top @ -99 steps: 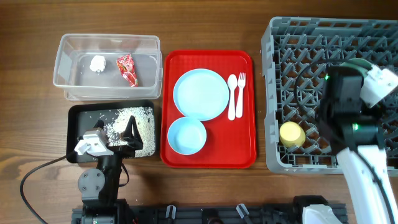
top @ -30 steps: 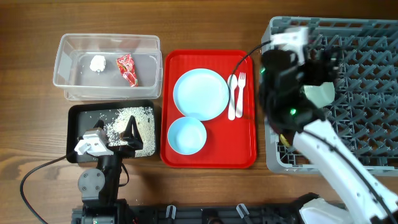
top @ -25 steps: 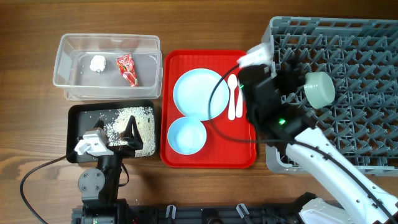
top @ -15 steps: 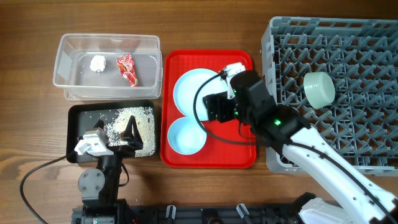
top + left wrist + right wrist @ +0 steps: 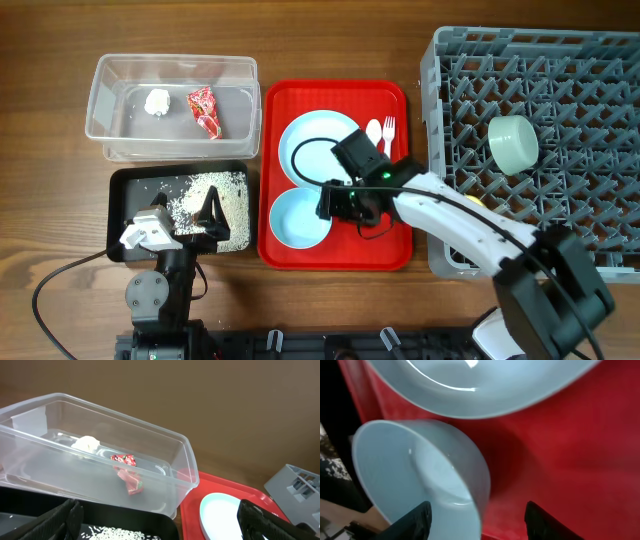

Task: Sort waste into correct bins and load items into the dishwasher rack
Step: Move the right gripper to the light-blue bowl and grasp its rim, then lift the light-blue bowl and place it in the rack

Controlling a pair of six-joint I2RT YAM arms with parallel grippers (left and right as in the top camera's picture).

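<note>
The light blue bowl sits on the red tray's near half, below the light blue plate. My right gripper is down at the bowl's right rim. In the right wrist view its open jaws straddle the bowl's wall, one finger inside and one outside, with gaps on both sides. A pale green bowl lies in the grey dishwasher rack. The white spoon and fork lie right of the plate. My left gripper hovers open and empty over the black tray of rice scraps.
The clear tub at the back left holds the napkin ball and red wrapper. The red serving tray lies between the bins and the rack. My right arm's cable loops over the plate.
My right arm swung left out of the rack, leaving the pale green bowl there, and came down at the blue bowl's rim with its jaws narrowing. The left arm stayed still.
</note>
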